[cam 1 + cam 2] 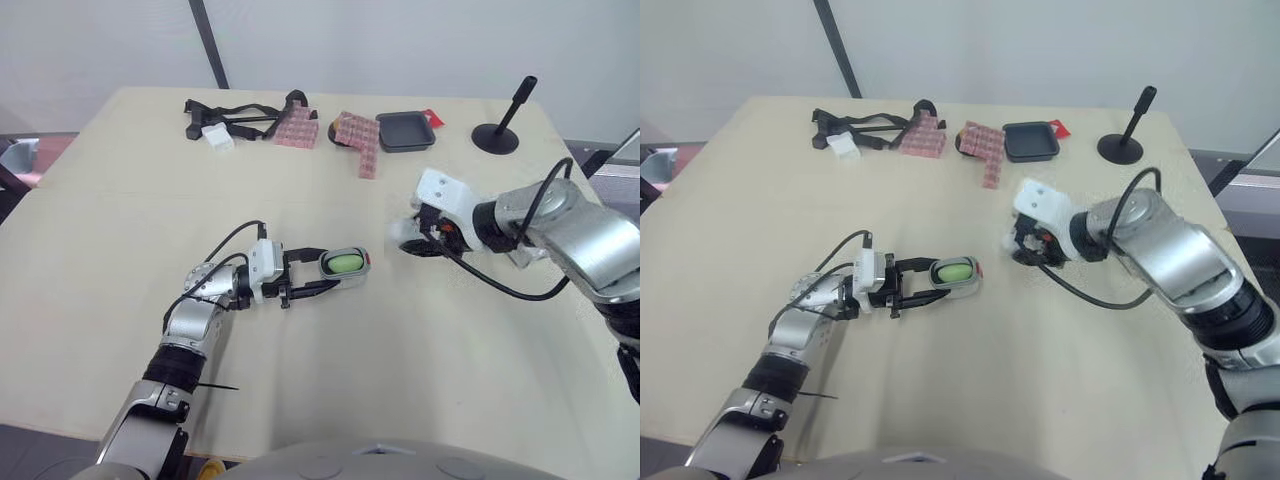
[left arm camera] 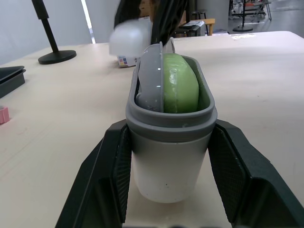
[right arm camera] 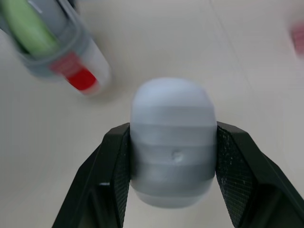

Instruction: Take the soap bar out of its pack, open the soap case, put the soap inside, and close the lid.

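Though illegible, red label (image 3: 80, 78) (soap case (image 1: 345, 268))

A test laboratory is indicated: a plain beige table (image 1: 120, 200) is set before a plain white wall (image 1: 400, 40), and a black stand (image 1: 497, 137), black tray (image 1: 405, 131) and pink blocks (image 1: 358, 133) are laid out.

Soap (image 1: 342, 263) sat inside soap case (image 1: 352, 270), case clamped between fingers of left hand (image 1: 328, 270), near middle of table (image 1: 120, 220), toward its near side. Lid (image 1: 403, 232) lay apart from case, to its right and slightly farther back, clamped between fingers of right hand (image 1: 412, 238). Along far edge, left to right: strap bundle (image 1: 240, 115) with small box (image 1: 217, 137) just before it, first block cluster (image 1: 297, 128), second block cluster (image 1: 360, 137), tray (image 1: 405, 130) just beside that, stand (image 1: 497, 135) farthest right
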